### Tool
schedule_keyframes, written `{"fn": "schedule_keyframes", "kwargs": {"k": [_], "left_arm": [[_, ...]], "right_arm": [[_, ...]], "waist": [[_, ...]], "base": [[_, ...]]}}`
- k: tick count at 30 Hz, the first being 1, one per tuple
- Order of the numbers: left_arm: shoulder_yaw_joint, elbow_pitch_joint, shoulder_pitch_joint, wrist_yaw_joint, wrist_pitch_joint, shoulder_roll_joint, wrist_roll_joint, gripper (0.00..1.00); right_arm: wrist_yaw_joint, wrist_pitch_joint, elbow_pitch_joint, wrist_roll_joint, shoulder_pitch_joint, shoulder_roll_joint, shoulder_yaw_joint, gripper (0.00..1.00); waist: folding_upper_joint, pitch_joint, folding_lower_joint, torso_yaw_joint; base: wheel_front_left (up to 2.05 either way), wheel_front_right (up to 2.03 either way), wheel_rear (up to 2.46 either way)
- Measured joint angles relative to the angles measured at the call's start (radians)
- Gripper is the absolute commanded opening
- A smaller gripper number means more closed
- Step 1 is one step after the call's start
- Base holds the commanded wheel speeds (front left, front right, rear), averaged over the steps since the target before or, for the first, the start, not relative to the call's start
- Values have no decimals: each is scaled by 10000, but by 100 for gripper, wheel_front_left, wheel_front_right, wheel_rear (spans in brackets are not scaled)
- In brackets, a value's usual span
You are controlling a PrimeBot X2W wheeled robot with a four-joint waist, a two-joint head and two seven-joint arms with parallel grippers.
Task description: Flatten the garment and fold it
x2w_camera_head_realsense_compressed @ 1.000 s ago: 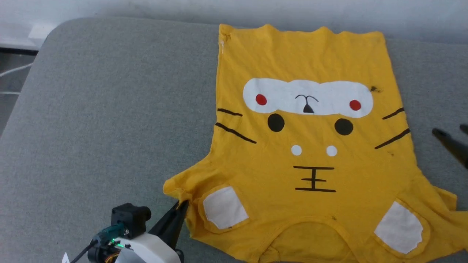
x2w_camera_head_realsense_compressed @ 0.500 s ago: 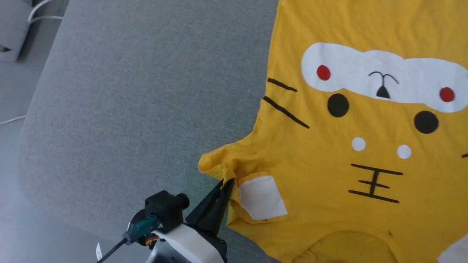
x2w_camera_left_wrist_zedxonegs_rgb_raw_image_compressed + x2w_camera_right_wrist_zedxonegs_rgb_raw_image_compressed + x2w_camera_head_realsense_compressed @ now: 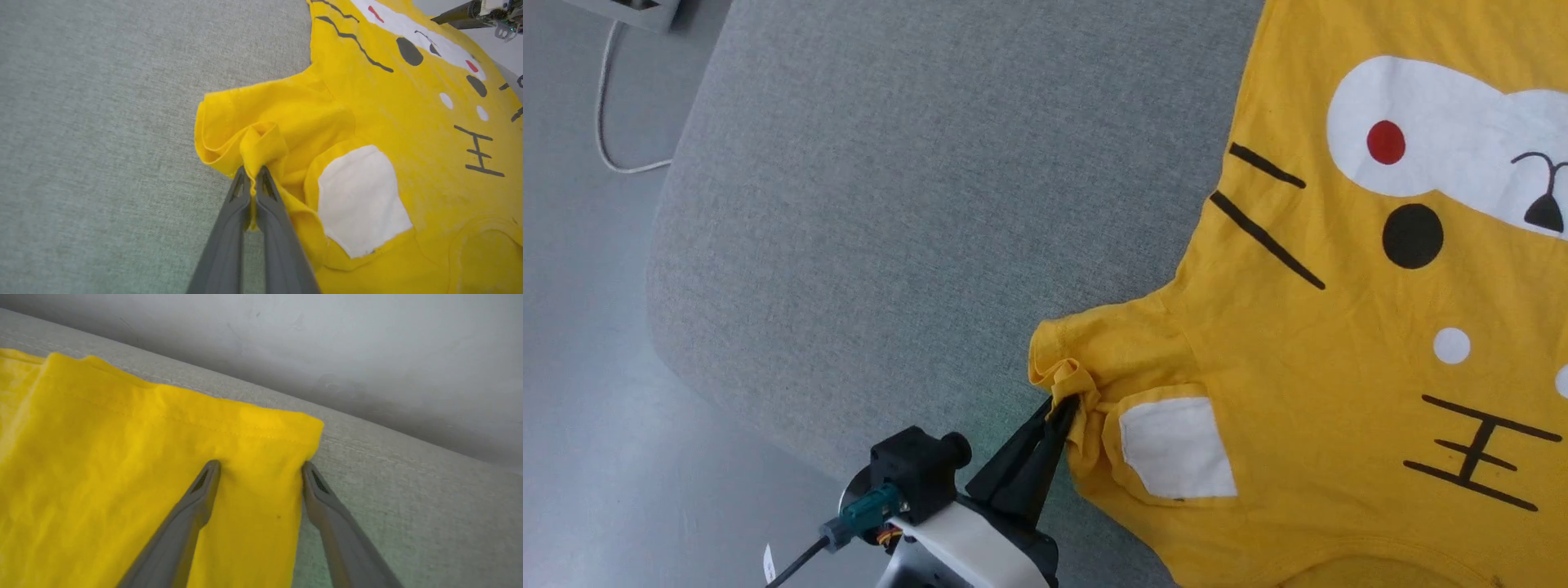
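Far left: a thin white cable (image 3: 600,122) on the floor, not involved. The grey fabric-covered surface (image 3: 890,204) is bare on its left part. The garment (image 3: 1339,327), a bright yellow short-sleeved cotton T-shirt with a cartoon animal face print, lies print-up on the right part, collar near, hem far. Step in hand, as I read it: flattening, left sleeve (image 3: 1111,351) first. To do it well, draw the cuff out leftward and low along the surface, not up, so the bunched fold (image 3: 261,143) opens instead of rolling under. Go gently, because the pinch has just a thin rolled bit of cloth and could slip. Ease off once the wrinkles beside the square white patch (image 3: 1176,449) look taut. Left gripper (image 3: 1062,408): comes in low from the near edge, with long dark fingers angled far-right toward the cuff. They are pressed together on that rolled edge, with cloth squeezed between the tips in the left wrist view. Right gripper (image 3: 260,465): at the far right hem corner (image 3: 302,424), fingers spread wide, one over yellow cloth, the other just off its side edge, holding nothing. Can't tell if the tips touch down. It probably should pin that corner against the left pull.
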Motion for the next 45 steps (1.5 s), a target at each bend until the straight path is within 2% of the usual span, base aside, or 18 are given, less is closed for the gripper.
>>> {"fn": "schedule_keyframes", "kwargs": {"k": [1, 2, 3, 14, 19, 23, 26, 29, 36, 41, 45], "left_arm": [[4, 52, -1, -2, -15, 0, -8, 0], [13, 104, -3, -13, -21, 2, -10, 0], [17, 146, -6, -50, -36, 2, -10, 0], [142, 692, -41, -71, -107, 84, -84, 0], [359, 1095, 53, 31, -151, 178, -267, 0], [562, 1406, 332, 117, -136, 372, -504, 0], [717, 1645, 625, 207, -138, 585, -558, 0], [838, 1712, 901, 221, -182, 631, -782, 0], [1018, 1858, 1457, 382, -244, 742, -1104, 0], [1108, 1835, 1592, 468, -284, 819, -1135, 0], [1154, 1789, 1595, 489, -313, 838, -1164, 0]], "right_arm": [[-2, -56, 63, 17, -36, -33, -25, 100], [-4, -56, 125, 52, -77, -50, -69, 74], [-4, -63, 155, 73, -102, -59, -94, 0], [-6, -525, 583, 453, 255, 301, 433, 0], [-8, -838, 552, 1313, 1250, 545, 857, 0], [-8, -834, -12, 2163, 2392, 715, 1335, 0], [-6, -828, -738, 2635, 3376, 608, 1787, 0], [-4, -842, -1444, 3181, 4424, 474, 1783, 0], [-6, -541, -3664, 4013, 7281, 462, 727, 0], [-6, 506, -5599, 4222, 9402, 792, -675, 0], [-6, 1590, -6997, 3670, 11164, 1214, -1896, 0]], "waist": [[0, 52, 0, 40], [0, 99, 0, 66], [0, 124, 1, 74], [0, -391, 2, -470], [-1, -1082, 2, -872], [0, -1738, 1, -1298], [0, -2220, 1, -1686], [0, -2709, 1, -2088], [0, -3799, -1, -2976], [0, -4393, 0, -3584], [0, -4773, 0, -3943]], "base": [[0, 0, 0], [0, 0, 0], [0, 0, 0], [0, 0, 0], [0, 0, 0], [0, 0, 0], [0, 0, 0], [0, 0, 0], [0, 0, 0], [0, 0, 0], [0, 0, 0]]}}
